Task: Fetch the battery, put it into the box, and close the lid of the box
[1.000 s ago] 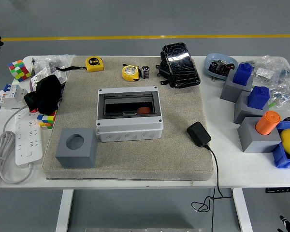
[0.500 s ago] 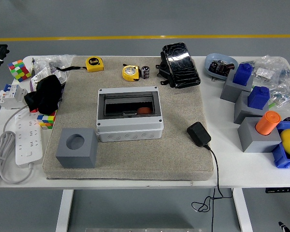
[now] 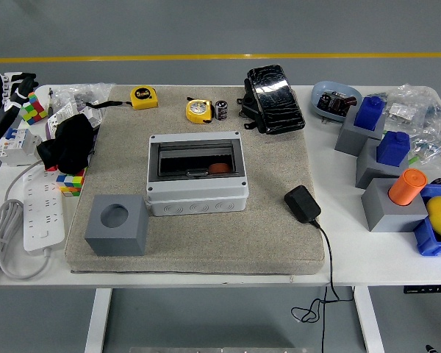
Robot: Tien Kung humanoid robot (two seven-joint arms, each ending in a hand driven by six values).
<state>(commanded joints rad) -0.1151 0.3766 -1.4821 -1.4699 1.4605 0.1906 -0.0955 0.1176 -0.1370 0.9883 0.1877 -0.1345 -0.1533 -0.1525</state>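
Head view, looking down over my white worktop [image 3: 345, 268], where a grey felt mat [image 3: 206, 235] covers the middle. My left robot hand [image 3: 4, 92] enters at the far left edge, black and white, above the Rubik's cube [image 3: 34, 109]; I cannot tell whether its fingers are spread or curled. My right robot hand is out of sight but for a dark fingertip at the bottom right edge.

The battery [image 3: 221, 109], a small dark cylinder, stands upright near the mat's far edge, just beside a yellow tape measure [image 3: 198, 110]. A second yellow tape measure [image 3: 143, 96] lies further left.

The grey box [image 3: 197, 175] sits in the centre of the mat, its dark lid [image 3: 198, 160] lying flat over the recess; something orange shows inside at the right. A grey cube with a round hole [image 3: 117, 224] stands at the mat's near left corner. A black power adapter [image 3: 302, 204] lies to the box's right, its cable trailing over the near edge. A white power strip [image 3: 42, 209] lies at the left.
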